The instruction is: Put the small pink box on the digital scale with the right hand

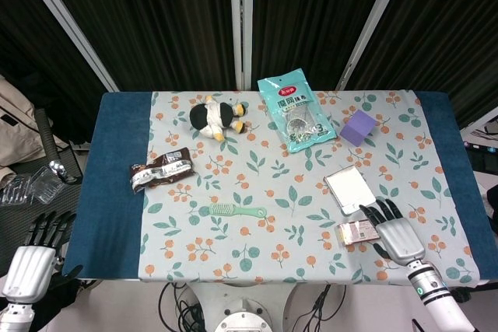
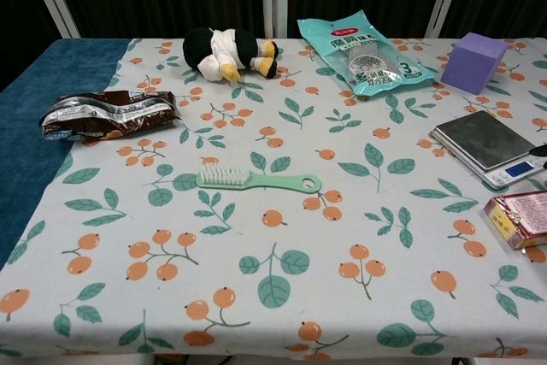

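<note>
On the right side of the worktop (image 1: 233, 270), near its front edge, the small pink box (image 1: 361, 232) is seen lying flat on the flowered cloth, just in front of the digital scale (image 1: 349, 190) and not on it. In the chest view the same box (image 2: 522, 218) shows at the right border, partly cut off, with the scale (image 2: 489, 146) behind it. The right hand (image 1: 396, 232) is placed just beside the box on its right, palm down, with the fingers spread and nothing held; whether the fingers touch the box cannot be told from the head view. Only a dark fingertip of it is caught at the right border of the chest view.

The left hand (image 1: 33, 258) is held off the worktop at the lower left, beyond the blue border of the cloth — its fingers are apart and empty.

Further back, a purple block (image 1: 358, 127) is set near the right rear of the cloth, and a teal packet (image 1: 296, 112) lies beside it toward the middle. A plush penguin (image 1: 216, 117) is laid on its side left of the packet. A brown snack wrapper (image 1: 160, 169) rests near the left edge of the flowered cloth, and a green brush (image 1: 236, 210) lies lengthwise in the middle — well apart from the box.
</note>
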You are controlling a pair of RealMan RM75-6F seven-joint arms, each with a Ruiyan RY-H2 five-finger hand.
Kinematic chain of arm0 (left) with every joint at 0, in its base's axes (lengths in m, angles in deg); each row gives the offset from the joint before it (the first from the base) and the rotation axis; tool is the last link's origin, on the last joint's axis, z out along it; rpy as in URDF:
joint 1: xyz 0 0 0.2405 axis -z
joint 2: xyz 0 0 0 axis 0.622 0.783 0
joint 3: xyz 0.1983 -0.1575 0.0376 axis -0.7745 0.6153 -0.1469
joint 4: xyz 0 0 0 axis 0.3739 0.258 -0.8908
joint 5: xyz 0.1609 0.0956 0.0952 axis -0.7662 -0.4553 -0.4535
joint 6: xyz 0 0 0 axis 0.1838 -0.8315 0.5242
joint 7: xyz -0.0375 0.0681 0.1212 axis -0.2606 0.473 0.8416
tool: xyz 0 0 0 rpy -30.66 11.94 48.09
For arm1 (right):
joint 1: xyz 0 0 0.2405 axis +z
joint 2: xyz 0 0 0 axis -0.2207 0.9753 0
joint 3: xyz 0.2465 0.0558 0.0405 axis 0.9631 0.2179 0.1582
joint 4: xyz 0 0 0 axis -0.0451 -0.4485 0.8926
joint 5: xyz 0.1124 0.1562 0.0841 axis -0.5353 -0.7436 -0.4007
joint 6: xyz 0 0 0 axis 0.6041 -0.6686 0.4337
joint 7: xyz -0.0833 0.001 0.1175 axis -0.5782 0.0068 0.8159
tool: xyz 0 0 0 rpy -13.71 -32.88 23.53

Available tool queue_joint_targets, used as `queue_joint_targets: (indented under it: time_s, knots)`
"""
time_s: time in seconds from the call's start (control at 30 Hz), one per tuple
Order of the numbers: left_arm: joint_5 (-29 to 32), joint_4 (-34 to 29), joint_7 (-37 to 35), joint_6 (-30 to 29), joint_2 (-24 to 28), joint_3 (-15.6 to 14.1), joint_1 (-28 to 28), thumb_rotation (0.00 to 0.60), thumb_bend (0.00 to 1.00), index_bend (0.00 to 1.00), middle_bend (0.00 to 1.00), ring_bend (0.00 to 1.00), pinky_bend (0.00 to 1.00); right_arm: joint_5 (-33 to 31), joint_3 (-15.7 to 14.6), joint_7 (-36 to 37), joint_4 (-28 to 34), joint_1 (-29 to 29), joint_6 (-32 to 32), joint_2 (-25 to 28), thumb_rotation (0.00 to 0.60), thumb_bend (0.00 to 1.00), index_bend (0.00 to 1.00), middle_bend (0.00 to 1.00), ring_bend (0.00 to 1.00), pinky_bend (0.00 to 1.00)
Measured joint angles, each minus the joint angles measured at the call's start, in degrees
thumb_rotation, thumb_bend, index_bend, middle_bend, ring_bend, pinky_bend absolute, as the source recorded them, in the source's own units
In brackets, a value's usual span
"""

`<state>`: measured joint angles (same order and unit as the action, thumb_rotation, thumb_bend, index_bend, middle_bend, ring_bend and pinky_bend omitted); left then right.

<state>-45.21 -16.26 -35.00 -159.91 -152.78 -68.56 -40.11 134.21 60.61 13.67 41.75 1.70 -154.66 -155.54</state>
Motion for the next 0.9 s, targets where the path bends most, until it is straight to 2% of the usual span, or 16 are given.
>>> queue_joint_targets:
  time_s: [0.23, 0.47, 0.9]
  knots:
    - [0.27, 1.32, -1.42, -0.18, -0.52, 0.03, -0.16, 0.6, 0.11, 0.07, 0.06, 0.0, 0.04, -0.64, 0.19, -2.37, -0.08, 0.37, 0.87, -1.32, 0.6, 0.32, 0.0, 0.18, 0.0, 0.0]
    - [0.47, 2.5, -2.83, -0.64, -0.72, 0.07, -0.41, 0.6, 0.11, 0.07, 0.06, 0.0, 0.04, -2.04, 0.26, -3.93, 0.55, 0.8, 2.6, -1.82, 0.6, 0.33, 0.03, 0.22, 0.0, 0.0]
    - [0.49, 2.91, -3.06, -0.77, -0.98, 0.03, -0.55, 0.6, 0.11, 0.07, 0.06, 0.0, 0.04, -1.89, 0.13, -3.59, 0.26, 0.83, 2.25, -2.16, 0.6, 0.33, 0.42, 0.36, 0.0, 0.0]
